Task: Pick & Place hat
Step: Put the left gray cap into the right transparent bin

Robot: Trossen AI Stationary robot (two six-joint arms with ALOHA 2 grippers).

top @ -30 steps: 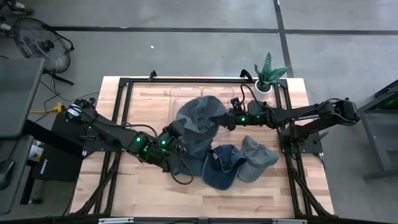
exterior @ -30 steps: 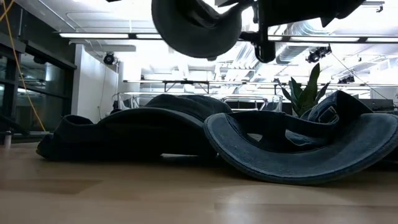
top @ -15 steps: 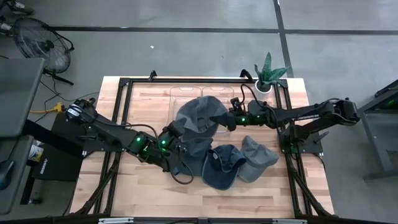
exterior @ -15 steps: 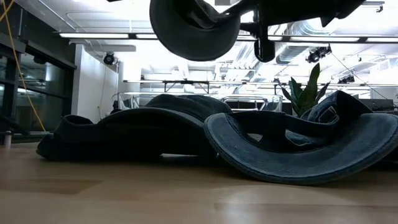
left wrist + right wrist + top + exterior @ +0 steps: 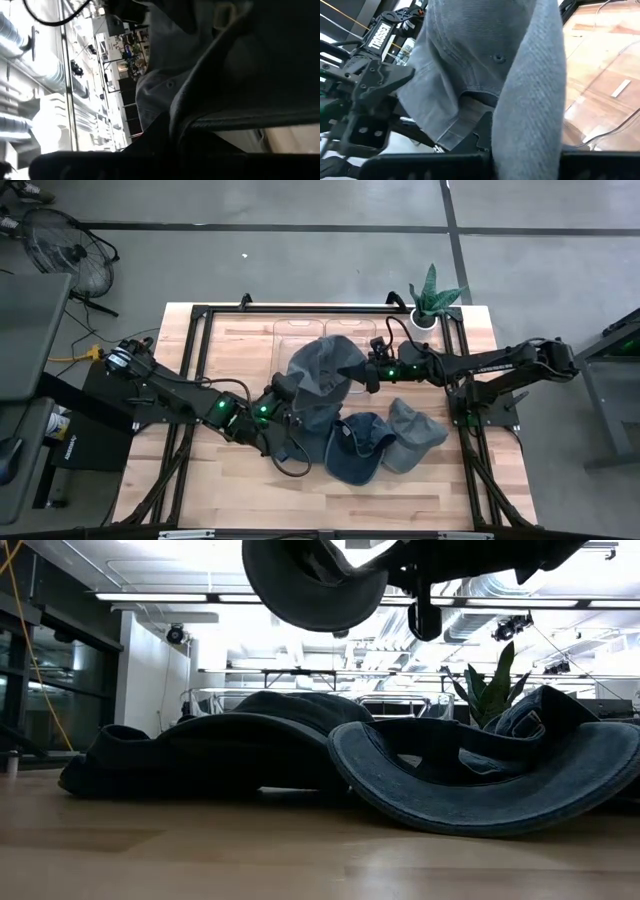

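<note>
Both the left gripper [image 5: 283,387] and right gripper [image 5: 368,370] are clamping opposite edges of a grey baseball cap [image 5: 322,367], suspending it above the table's [image 5: 240,350] hat pile [image 5: 365,442], near the clear tray [image 5: 290,330].

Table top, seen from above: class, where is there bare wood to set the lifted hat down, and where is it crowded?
Bare wood lies along the table's front edge and by the plant. The middle is crowded: both grippers hold the lifted hat over the clear trays, with more hats lying just in front.
</note>
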